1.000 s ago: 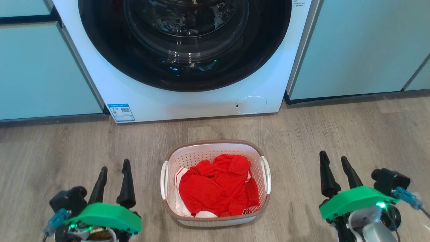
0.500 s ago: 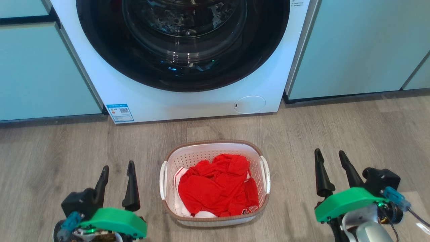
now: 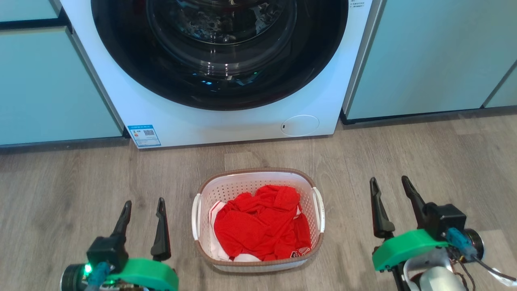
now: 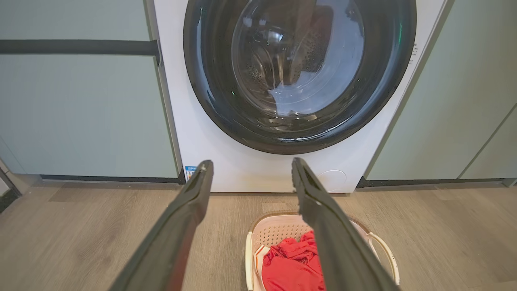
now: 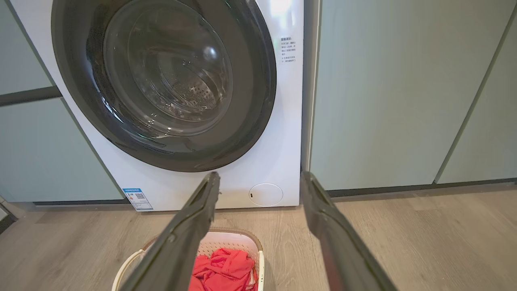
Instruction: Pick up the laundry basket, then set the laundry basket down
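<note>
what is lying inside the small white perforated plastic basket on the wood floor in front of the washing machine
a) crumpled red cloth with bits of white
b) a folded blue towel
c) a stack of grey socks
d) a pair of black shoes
a: in the head view the white perforated plastic laundry basket with a brown rim band holds crumpled red fabric with white edges showing at its lower left.

left gripper (image 3: 144, 203) sits near left, right gripper (image 3: 388, 180) near right, both with jaws wide apart, empty, pointing far.
</note>
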Motion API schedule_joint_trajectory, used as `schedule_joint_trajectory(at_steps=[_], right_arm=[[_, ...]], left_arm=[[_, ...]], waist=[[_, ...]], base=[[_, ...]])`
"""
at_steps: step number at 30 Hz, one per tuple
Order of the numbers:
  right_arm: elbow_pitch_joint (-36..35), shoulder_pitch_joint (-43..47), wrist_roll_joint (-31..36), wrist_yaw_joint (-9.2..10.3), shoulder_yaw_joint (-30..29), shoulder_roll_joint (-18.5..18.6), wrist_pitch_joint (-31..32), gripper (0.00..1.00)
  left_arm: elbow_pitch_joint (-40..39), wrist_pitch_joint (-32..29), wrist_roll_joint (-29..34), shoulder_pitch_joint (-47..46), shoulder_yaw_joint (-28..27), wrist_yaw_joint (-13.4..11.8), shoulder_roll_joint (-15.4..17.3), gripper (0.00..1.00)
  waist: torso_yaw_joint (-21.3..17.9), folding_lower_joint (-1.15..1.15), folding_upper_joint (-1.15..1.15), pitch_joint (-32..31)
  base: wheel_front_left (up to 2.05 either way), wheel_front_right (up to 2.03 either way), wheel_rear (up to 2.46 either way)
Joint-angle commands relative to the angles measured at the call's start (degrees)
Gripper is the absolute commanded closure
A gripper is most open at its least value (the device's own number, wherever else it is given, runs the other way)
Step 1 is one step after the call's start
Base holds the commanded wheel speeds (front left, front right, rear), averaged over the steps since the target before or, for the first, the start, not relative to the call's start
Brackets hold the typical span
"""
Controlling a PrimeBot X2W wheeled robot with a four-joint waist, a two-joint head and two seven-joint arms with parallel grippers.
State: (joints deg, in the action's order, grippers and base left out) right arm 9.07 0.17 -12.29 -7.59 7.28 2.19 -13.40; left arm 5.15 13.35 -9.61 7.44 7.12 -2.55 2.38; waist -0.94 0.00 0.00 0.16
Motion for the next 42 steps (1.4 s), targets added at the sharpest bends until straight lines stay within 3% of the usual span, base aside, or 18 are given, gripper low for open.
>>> schedule_joint_trajectory(at_steps=[1, 5, 42], right_arm=[[-2.41, -1.62, 1.70, 0.10, 1.55, 0.66, -1.01, 0.00], [-2.59, -1.57, 4.08, 0.10, 1.97, 0.68, -1.60, 0.00], [-2.30, -2.55, 4.21, 0.10, 1.40, 0.68, -1.60, 0.00]], left_arm=[[-2.16, 1.05, 1.71, -1.65, -1.21, -0.48, 0.47, 0.00], [-2.07, 1.64, 3.59, -1.43, -1.08, -0.61, 0.50, 0.00], [-0.98, 1.64, 2.34, -2.66, -1.32, -0.09, 0.50, 0.00]], waist=[[-0.02, 0.00, 0.00, -0.02], [-0.05, 0.00, 0.00, -0.05], [0.06, 0.00, 0.00, 3.15]], base=[[0.00, 0.00, 0.00], [0.00, 0.00, 0.00], [0.00, 0.00, 0.00]])
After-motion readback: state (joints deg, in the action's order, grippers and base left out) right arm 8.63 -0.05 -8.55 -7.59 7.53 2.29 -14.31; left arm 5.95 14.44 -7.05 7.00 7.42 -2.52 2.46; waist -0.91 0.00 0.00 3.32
